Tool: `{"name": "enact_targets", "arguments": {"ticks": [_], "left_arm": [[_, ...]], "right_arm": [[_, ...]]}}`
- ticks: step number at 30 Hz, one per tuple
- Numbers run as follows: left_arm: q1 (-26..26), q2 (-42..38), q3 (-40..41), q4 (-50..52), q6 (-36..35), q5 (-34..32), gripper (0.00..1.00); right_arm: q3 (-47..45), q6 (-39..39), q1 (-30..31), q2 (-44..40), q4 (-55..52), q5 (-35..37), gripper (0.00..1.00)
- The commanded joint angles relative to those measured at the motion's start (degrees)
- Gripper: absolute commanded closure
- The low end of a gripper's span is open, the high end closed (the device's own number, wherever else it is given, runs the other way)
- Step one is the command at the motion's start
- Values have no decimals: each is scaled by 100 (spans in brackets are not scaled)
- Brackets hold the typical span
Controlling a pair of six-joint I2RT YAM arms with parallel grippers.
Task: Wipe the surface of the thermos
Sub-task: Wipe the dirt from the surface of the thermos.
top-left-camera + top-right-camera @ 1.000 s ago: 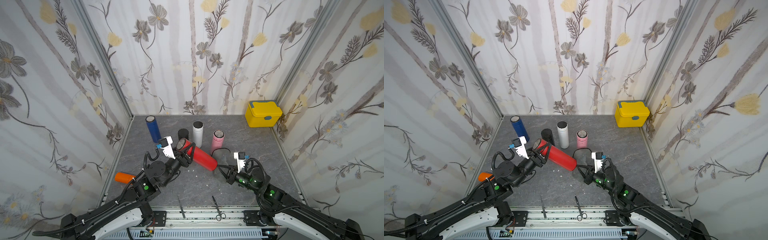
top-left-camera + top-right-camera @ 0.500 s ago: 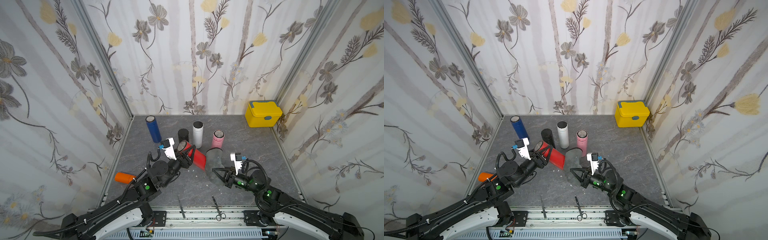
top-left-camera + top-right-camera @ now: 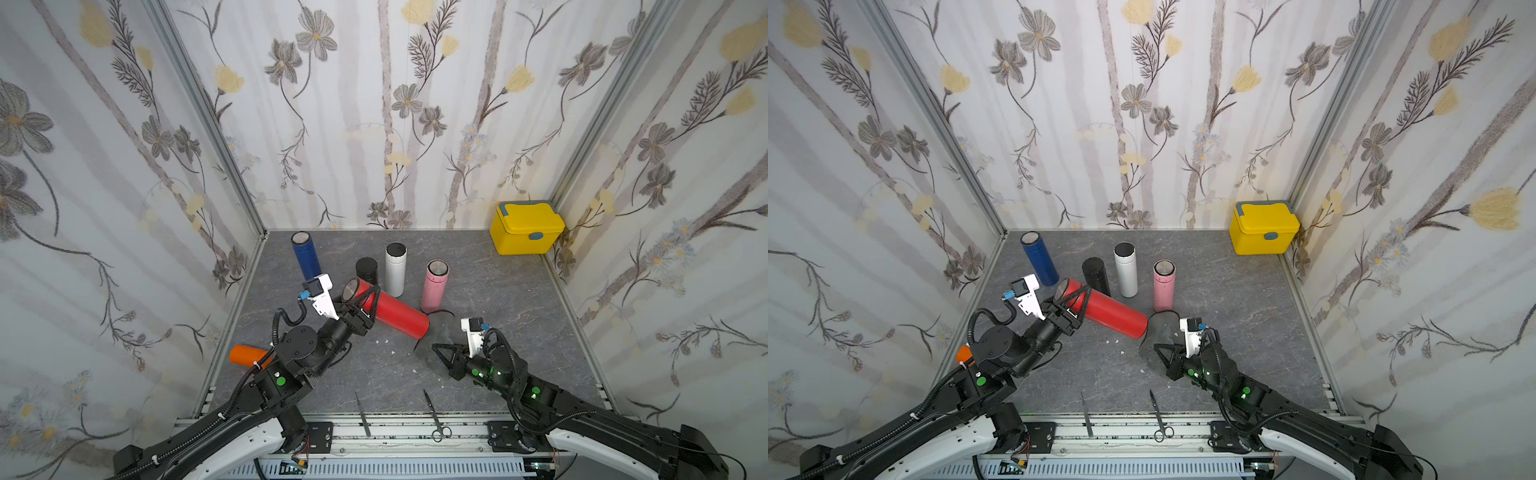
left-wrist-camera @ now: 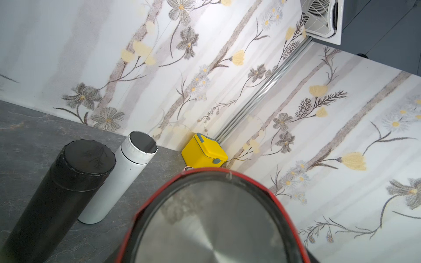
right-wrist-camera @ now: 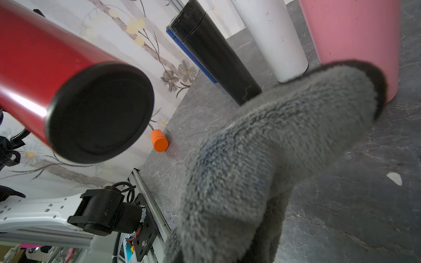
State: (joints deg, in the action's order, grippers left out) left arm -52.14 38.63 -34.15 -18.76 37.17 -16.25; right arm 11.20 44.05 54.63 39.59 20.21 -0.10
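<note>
The left hand (image 3: pixel 365 296) is clamped on the red thermos (image 3: pixel 397 316) just below its steel-topped lid end. The thermos lies tilted over the middle of the bench (image 3: pixel 498 299), lid end raised toward the left edge and black base pointing toward the right. In the right wrist view the base (image 5: pixel 100 112) hangs clear of the bench.

The right hand (image 3: pixel 1160 349) is pressed together on a grey fleece cloth (image 3: pixel 1158 328), which rises from the fingertips just beside the thermos base. The wrist view shows a gap between them.

Behind the red thermos, 4 more flasks stand upright: blue (image 3: pixel 305 257), black (image 3: pixel 367 270), white (image 3: pixel 395 270) and pink (image 3: pixel 432 286). A yellow box (image 3: pixel 525 228) sits in the back right corner. An orange bottle (image 3: pixel 247 355) lies at the left edge. Scissors (image 3: pixel 434 415) and a thin metal tool (image 3: pixel 361 411) lie at the front edge.
</note>
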Motion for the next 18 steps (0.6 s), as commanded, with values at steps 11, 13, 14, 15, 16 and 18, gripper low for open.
{"name": "enact_targets", "arguments": {"ticks": [11, 13, 14, 15, 16, 18], "left_arm": [[68, 382, 58, -461, 304, 363, 100], [112, 348, 84, -373, 300, 342, 100], [133, 334, 97, -344, 305, 342, 100], [138, 306, 106, -309, 289, 355, 100], [167, 288, 102, -267, 261, 355, 100], [192, 243, 126, -207, 261, 336, 100]], "right_arm": [[923, -904, 65, -19, 463, -434, 100], [943, -949, 59, -299, 302, -441, 100], [930, -952, 66, -438, 246, -411, 100], [932, -951, 65, -592, 162, -370, 100], [943, -976, 70, -748, 74, -331, 100], [999, -981, 65, -1007, -119, -247, 100]]}}
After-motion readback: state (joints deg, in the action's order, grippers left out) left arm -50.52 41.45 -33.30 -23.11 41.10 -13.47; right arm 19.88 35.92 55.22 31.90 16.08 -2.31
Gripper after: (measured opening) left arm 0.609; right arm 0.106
